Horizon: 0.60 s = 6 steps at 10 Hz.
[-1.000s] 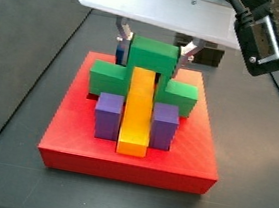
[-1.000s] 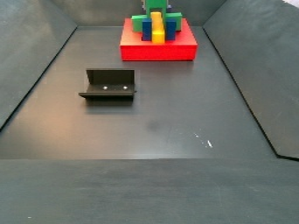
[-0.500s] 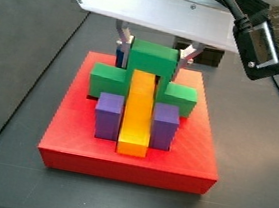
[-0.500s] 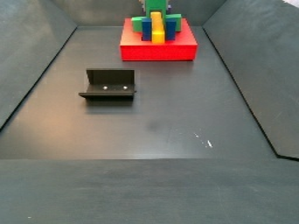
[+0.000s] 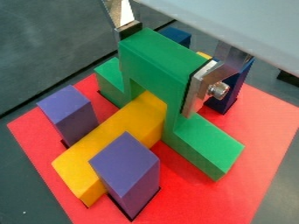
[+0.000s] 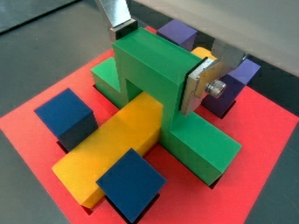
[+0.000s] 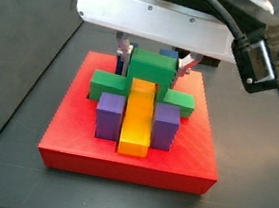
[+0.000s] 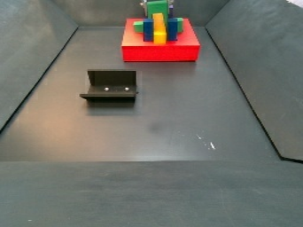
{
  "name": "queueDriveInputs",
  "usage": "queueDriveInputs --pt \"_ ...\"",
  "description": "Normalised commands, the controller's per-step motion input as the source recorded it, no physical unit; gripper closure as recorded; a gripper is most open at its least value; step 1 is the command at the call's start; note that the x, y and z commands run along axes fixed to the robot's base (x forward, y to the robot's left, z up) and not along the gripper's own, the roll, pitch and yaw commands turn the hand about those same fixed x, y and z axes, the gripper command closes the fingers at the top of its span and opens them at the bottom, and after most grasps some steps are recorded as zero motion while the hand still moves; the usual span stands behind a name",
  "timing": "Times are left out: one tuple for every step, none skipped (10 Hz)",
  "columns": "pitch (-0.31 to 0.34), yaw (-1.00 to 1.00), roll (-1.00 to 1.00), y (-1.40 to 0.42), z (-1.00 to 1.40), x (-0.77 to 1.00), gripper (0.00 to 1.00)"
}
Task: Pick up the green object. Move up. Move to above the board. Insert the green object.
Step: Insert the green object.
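While held by its raised middle cube, the green object (image 5: 163,92) straddling the long yellow bar (image 5: 117,144), low cubes down on either side of it, on the red board (image 5: 251,188). Seen the same way in both wrist views (image 6: 158,96). Gripper (image 6: 158,61) closed on that middle cube, one silver finger (image 6: 216,87) flat against its side, another finger (image 6: 117,16) at the opposite face. In a side view, gripper (image 7: 154,56) directly above the board (image 7: 126,160), under the large white arm body (image 7: 152,12), with the green object (image 7: 143,81) across the middle of the yellow bar (image 7: 135,121). Purple blocks (image 7: 106,115) just beside the bar on both sides, nearer the camera than the green cubes. In a wrist view, blue blocks (image 6: 70,118) next to the bar as well. Board (image 8: 160,50) at the far end of the dark surface (image 8: 178,133), with the green piece (image 8: 155,19) on top. Fixture (image 8: 110,86) well apart from the board, alone nearer the middle of the surface.
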Motion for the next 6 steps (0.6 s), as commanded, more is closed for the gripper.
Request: queueDriveInputs --pt "-0.116 0.06 0.00 0.00 -0.61 0.13 1.00" --pt "-0.117 0.10 0.00 0.00 -0.71 0.13 1.00" --pt "-0.144 0.12 0.00 0.00 -0.81 0.07 1.00" --pt "-0.144 0.13 0.00 0.00 -0.83 0.08 1.00" --pt "-0.129 0.13 0.00 0.00 -0.83 0.12 1.00" --pt "-0.094 0.12 0.00 -0.02 -0.76 0.18 1.00"
